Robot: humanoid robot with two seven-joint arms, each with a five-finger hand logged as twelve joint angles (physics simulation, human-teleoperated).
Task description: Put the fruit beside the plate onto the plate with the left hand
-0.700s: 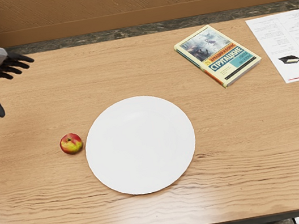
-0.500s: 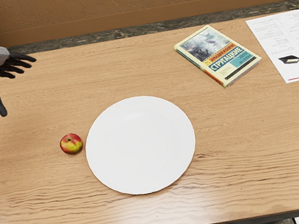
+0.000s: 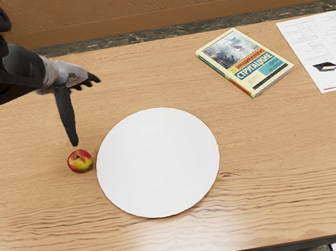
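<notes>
Hovering above the apple (image 3: 80, 161), grasp not yet made.
Left hand (image 3: 67, 84) is open, fingers spread, one digit pointing down toward the apple, which lies just beside the left rim of the plate (image 3: 157, 162). Next it likely must lower, close around it and lift.

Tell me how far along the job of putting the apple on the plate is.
Done: nothing yet. The apple lies on the table just off the left rim of the plate, which is bare. In hand: the left hand hovers open just beyond the apple, one finger pointing down at it, not touching. Left: grasp, lift, set it on the plate.
</notes>
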